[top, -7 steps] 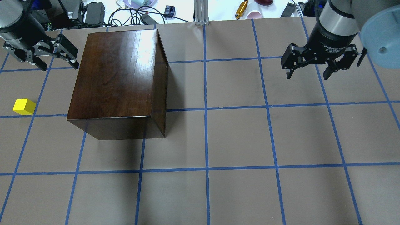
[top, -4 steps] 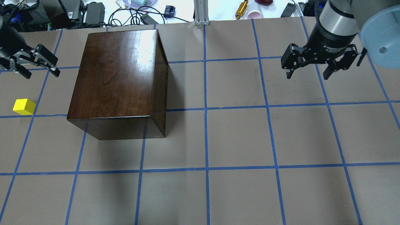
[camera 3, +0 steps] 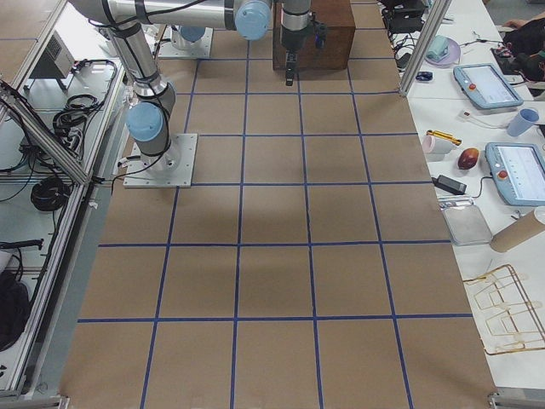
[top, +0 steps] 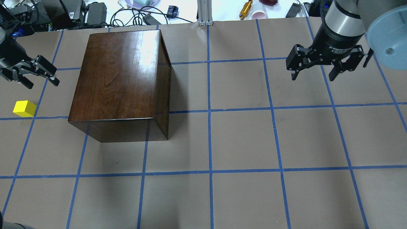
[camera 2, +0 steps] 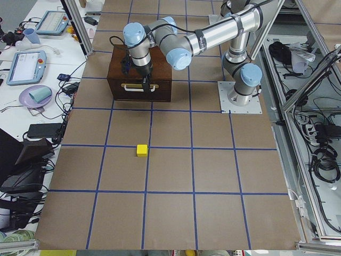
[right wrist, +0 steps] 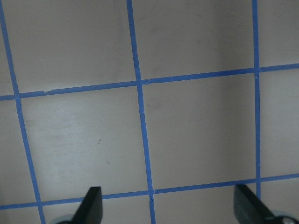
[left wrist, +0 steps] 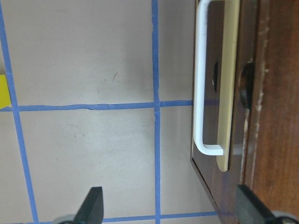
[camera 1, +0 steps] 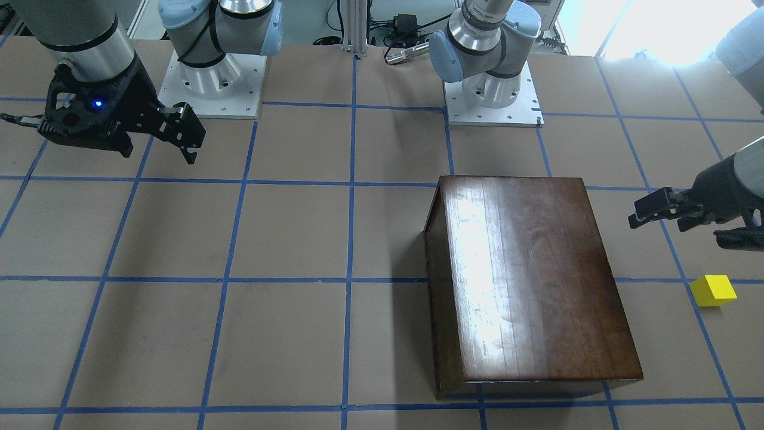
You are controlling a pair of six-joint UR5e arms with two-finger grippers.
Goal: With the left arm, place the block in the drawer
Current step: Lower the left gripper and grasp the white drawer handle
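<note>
The block (top: 24,108) is seen lying on the table (top: 241,140), near but apart from the left gripper (top: 43,84) and outside its fingers (top: 47,65), which are spread wide; nothing is gripped or touched.

Left arm (camera 2: 224,29) & right arm (top: 341,17) both silver metal tubes w/ pale-blue joint caps (camera 1: 444,57), each on a white square base plate (camera 1: 516,107); left gripper (top: 43,84) & right gripper (top: 313,76) black, 2-finger linkage type, right one w/ white lettering (top: 340,48) on collar & blue LED (camera 1: 97,104).
</note>
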